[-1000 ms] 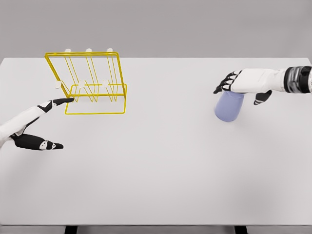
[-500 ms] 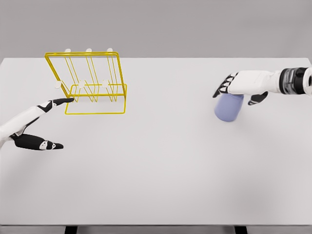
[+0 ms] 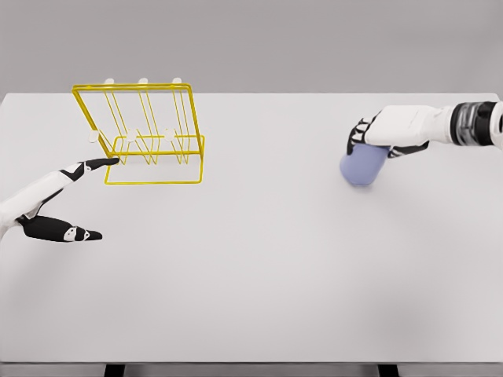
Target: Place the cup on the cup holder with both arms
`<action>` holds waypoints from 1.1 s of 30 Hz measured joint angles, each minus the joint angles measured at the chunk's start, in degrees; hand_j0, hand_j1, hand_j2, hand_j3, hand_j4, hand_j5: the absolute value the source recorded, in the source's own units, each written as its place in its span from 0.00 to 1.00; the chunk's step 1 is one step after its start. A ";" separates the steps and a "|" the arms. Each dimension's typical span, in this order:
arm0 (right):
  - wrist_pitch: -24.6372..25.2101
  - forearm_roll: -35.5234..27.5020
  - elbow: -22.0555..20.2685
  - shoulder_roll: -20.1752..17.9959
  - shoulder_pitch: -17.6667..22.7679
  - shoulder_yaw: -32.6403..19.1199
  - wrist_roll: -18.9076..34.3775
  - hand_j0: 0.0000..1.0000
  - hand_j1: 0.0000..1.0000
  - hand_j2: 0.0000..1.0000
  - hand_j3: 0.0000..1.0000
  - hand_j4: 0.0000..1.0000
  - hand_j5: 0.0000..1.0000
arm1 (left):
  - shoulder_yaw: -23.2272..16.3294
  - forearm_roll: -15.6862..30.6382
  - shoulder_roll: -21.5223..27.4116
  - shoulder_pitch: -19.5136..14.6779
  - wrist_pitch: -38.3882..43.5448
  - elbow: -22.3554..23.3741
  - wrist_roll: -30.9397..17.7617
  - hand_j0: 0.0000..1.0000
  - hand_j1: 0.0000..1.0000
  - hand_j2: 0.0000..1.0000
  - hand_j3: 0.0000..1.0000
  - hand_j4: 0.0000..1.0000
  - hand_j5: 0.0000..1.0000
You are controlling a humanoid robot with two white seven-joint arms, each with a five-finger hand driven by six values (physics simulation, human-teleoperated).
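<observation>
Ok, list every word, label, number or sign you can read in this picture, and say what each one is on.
None: there is no readable text.
The cup, gripped at its top by the right robot hand, is plain pale blue.
The yellow wire cup holder, the white table and the open left robot hand carry no lettering; the black patches on the fingers are only colouring.

One worktop [image 3: 251, 275], and on it one yellow wire cup holder [image 3: 149, 133]. One pale blue cup [image 3: 361, 166], well to the right of the holder. Two hands: the left hand [image 3: 59, 206], the right hand [image 3: 385, 133].
</observation>
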 measured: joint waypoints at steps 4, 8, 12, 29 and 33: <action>0.00 -0.07 -3.98 -0.26 0.00 -2.00 0.01 0.55 0.55 0.55 0.55 0.55 0.55 | 0.00 0.00 0.00 0.00 0.00 0.00 0.00 1.00 1.00 1.00 1.00 1.00 1.00; 0.00 -0.36 -9.89 -0.01 0.26 -2.60 0.01 0.56 0.56 0.56 0.56 0.56 0.56 | 0.00 0.00 0.00 0.00 0.00 0.00 0.00 1.00 1.00 1.00 1.00 1.00 1.00; 0.01 -0.56 -14.69 1.41 0.44 -2.31 0.01 0.57 0.57 0.57 0.57 0.57 0.57 | 0.00 0.00 0.00 0.00 0.00 0.00 0.00 1.00 1.00 1.00 1.00 1.00 1.00; -0.03 -0.03 -18.97 13.18 0.00 4.66 0.01 0.59 0.59 0.59 0.59 0.59 0.59 | 0.00 -0.01 0.02 0.00 0.00 0.00 0.00 1.00 1.00 1.00 1.00 1.00 1.00; -0.02 0.11 -18.95 14.60 -0.44 6.31 0.00 0.59 0.59 0.59 0.59 0.59 0.59 | 0.00 0.00 0.01 0.00 0.00 0.00 0.00 1.00 1.00 1.00 1.00 1.00 1.00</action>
